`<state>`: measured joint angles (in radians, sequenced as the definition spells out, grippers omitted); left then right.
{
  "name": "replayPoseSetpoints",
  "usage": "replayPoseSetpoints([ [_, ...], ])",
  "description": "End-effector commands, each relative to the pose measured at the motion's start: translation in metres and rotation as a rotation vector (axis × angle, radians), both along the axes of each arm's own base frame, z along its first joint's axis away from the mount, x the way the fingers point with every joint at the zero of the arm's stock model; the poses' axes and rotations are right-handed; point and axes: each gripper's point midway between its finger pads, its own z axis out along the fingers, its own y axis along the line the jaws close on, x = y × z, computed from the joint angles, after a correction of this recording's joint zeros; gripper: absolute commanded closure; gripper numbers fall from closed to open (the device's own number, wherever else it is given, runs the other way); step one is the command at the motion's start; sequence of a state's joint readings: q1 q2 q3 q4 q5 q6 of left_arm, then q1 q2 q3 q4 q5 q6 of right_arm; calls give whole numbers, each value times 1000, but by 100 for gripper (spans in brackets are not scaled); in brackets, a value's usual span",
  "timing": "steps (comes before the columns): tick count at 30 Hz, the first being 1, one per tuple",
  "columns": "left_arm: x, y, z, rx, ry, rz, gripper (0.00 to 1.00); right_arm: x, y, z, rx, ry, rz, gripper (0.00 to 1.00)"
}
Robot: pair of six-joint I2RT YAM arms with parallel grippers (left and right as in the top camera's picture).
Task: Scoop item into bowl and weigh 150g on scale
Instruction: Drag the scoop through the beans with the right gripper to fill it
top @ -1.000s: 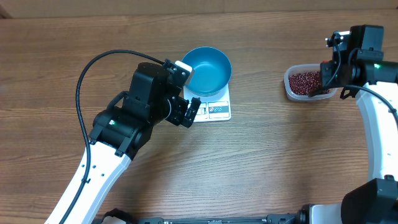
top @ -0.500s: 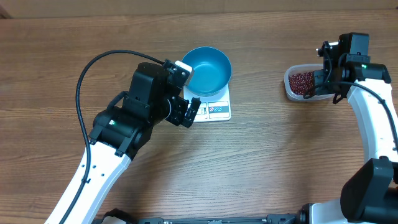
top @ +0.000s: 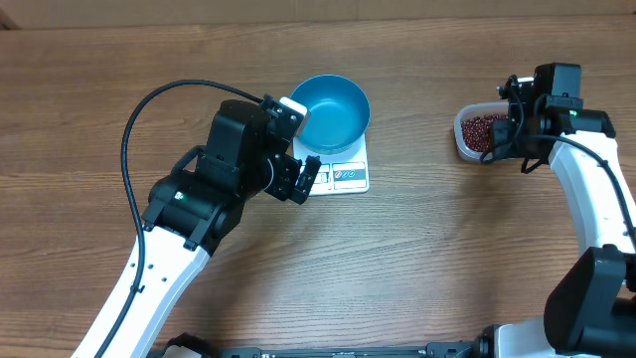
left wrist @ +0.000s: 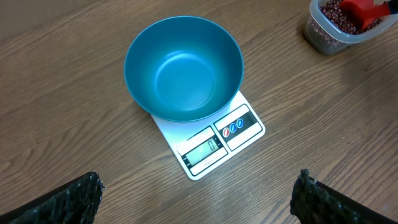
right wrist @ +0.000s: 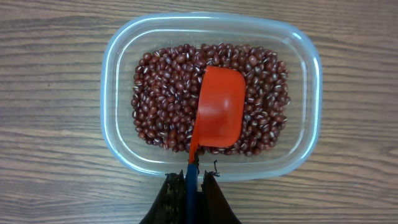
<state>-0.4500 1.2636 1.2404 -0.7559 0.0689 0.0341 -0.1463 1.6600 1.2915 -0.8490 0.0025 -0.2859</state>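
Swung inward over the last second: right arm, now closer over the tub [right wrist: 112, 134], well right of the scale [left wrist: 214, 146]. Unmoved meanwhile: left arm, bowl, scale.

Right gripper [right wrist: 189, 182] clamped tight on the thin handle of a red scoop [right wrist: 219, 109]. Scoop head resting on top of the beans [right wrist: 161, 93] near the middle of the tub. No beans visible on its red surface. Hard to tell whether face up or face down.

Left gripper [left wrist: 199, 202] spread fully wide, holding nothing, hovering just left of the scale.

Bowl [left wrist: 183, 68] seated on the scale, covering its back part, display and label panel left showing at the front. Bare blue inside, not a single bean. Display digits too small to read.

Beans all in the tub, well right of the scale; none seen on the wood between.

Meaning for the task: approach to the tub apparently finished, first scoop about to be taken, weighing not yet begun. Likely next: push the scoop under the heap, lift level, carry left to the bowl. Worth watching: spills on the way across, and any nudge shifting the bowl on the scale.
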Motion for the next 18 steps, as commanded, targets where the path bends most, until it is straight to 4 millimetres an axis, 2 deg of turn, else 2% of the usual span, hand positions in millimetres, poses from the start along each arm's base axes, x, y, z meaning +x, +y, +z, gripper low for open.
replayPoseSetpoints([
  [1, -1, 0, -6, 12, 10, -17, 0, -7, 10, -18, 79, 51, -49, 96],
  [7, -1, 0, -6, 11, 10, -17, 0, -5, 24, -17, 179, 40, -28, 96],
  [12, -1, 0, -6, 12, 10, -17, 0, -5, 24, -19, 232, 48, -94, 96],
  [18, -1, 0, -6, 12, 10, -17, 0, -5, 33, -26, 284, 68, -84, 96],
])
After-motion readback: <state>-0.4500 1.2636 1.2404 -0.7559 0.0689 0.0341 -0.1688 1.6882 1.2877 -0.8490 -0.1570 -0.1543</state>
